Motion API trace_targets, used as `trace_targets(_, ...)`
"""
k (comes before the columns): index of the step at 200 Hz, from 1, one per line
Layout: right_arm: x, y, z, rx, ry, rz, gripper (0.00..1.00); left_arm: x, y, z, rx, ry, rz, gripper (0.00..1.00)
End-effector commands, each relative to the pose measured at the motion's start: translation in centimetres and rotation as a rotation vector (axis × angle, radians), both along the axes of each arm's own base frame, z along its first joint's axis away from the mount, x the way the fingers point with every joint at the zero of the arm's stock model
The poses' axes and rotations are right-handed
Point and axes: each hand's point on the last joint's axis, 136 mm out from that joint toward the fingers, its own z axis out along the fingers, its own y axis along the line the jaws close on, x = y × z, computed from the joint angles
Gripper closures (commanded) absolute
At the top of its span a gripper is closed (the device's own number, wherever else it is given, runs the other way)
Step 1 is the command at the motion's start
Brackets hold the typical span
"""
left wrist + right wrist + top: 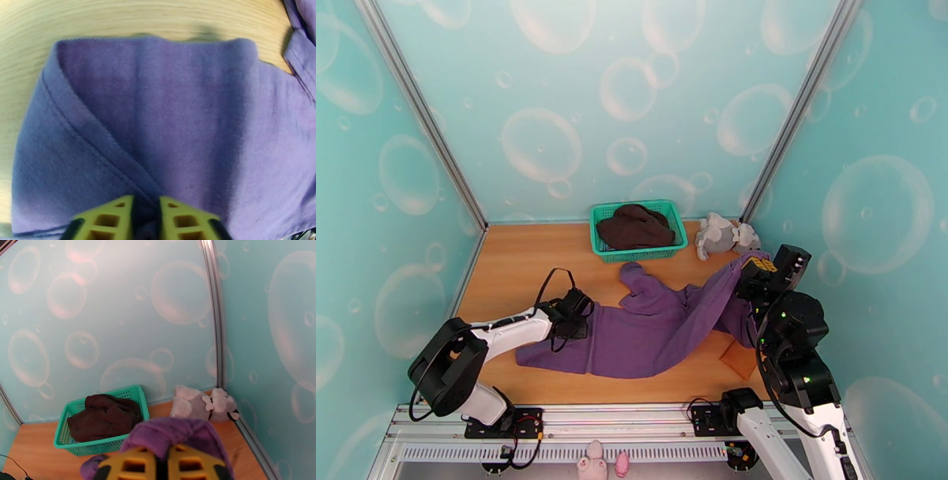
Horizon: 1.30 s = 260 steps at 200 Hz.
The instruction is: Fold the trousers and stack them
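We count one pair of purple trousers (648,335) spread on the counter (513,268), one green basket (598,234), one plush toy (723,235) and two grippers, the left gripper (146,205) with jaws pinched on the flat edge, the right gripper (161,461) with jaws clamping a lifted end, while the left wrist view brings the stitching close.

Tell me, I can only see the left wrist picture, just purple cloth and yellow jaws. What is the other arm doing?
Observer: The right jaws are shut on one end of the trousers, holding it up off the table.
Operator: Is there anywhere to put clothes?
Observer: A green basket stands at the back, with a dark brown garment in it.
Operator: Anything else?
Observer: A grey plush toy lies to the right of the basket.
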Motion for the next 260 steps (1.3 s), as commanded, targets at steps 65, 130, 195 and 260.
trace_targets(65,-0.3,0.1,1.5,-0.014,-0.055,0.011,0.88,1.1,4.1,4.8,0.053,-0.113,0.200,1.00)
trace_targets(130,-0.5,0.5,0.2,0.034,-0.042,0.038,0.87,3.4,20.9,11.3,0.158,-0.352,0.743,1.00)
trace_targets(195,-1.9,-1.1,-2.3,0.064,0.000,-0.050,0.87,5.4,32.1,11.6,0.288,-0.393,1.105,1.00)
trace_targets(260,-2.0,2.1,-4.8,0.098,0.036,0.138,0.87,4.7,38.2,7.9,0.557,-0.268,1.220,1.00)
